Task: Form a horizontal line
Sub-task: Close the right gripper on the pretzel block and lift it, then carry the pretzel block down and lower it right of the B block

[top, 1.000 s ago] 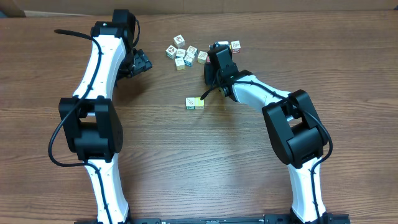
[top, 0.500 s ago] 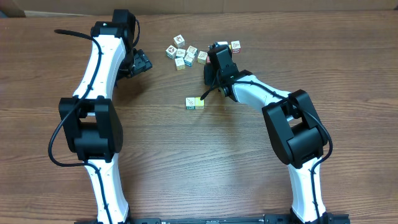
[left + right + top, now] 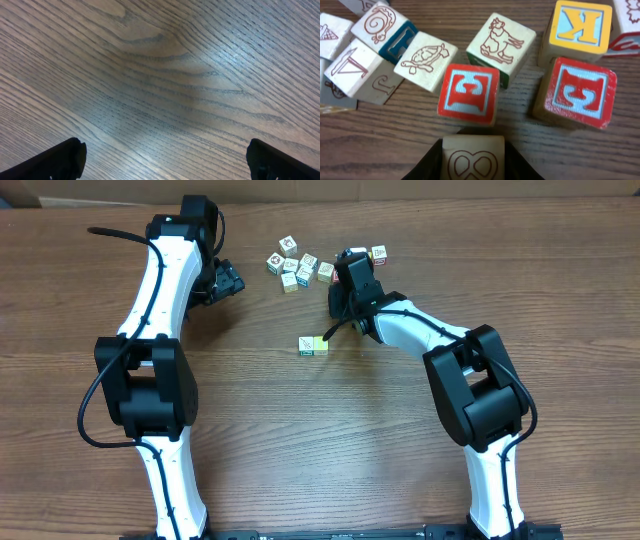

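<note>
Right gripper (image 3: 472, 150) is closing on a pretzel block (image 3: 472, 161) at the cluster's (image 3: 300, 265) near edge. The line (image 3: 313, 345), 2 blocks running left-right, lies nearer and slightly left. Left gripper (image 3: 164, 150) gapes empty, farther off.

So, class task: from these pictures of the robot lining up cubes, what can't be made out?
Overhead: pictures on the short row and loose cluster are too small to read.
Right wrist: the pretzel cube is cut by the bottom edge; whether the fingers press it is unclear.
Overhead: the right arm hides that cube and fingers.
Left wrist: only bare table shows.
</note>
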You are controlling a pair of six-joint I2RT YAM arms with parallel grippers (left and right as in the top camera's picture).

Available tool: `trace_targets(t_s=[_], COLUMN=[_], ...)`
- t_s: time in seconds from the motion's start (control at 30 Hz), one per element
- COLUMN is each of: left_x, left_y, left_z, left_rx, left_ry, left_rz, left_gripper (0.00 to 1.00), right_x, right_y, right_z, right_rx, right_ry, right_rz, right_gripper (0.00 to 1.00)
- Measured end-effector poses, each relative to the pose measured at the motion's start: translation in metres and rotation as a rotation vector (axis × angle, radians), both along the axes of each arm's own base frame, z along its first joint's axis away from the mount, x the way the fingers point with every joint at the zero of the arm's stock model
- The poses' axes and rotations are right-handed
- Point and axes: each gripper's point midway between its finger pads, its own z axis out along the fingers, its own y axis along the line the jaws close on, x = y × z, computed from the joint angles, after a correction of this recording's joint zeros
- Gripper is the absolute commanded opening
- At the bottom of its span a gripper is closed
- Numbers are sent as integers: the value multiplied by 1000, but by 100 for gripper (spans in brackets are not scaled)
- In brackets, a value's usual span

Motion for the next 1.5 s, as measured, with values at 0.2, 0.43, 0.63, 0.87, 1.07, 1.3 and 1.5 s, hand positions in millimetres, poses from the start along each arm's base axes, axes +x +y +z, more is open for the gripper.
trace_targets(t_s=[0.2, 0.43, 0.63, 0.87, 1.07, 1.3, 1.5], left_x=[0, 0, 0, 0, 0, 0, 0], left_y=[0, 0, 0, 0, 0, 0, 0], left_z=[0, 0, 0, 0, 0, 0, 0], left_rx=[0, 0, 0, 0, 0, 0, 0], left_ry=[0, 0, 0, 0, 0, 0, 0], left_rz=[0, 0, 0, 0, 0, 0, 0], left_gripper=[100, 100, 100, 100, 100, 100, 100], right_x=[-7, -15, -28, -51, -73, -100, -116], right_y=[-3, -7, -13, -24, -34, -46, -51], right_z=[4, 17, 46, 91, 96, 79, 59], right_rx=[-12, -22, -30, -35, -65, -115, -115], right_ry=[25, 48, 65, 80, 149, 278, 356], right_rz=[0, 1, 1, 2, 5, 2, -34], right_gripper=[26, 26, 23, 23, 24, 24, 24])
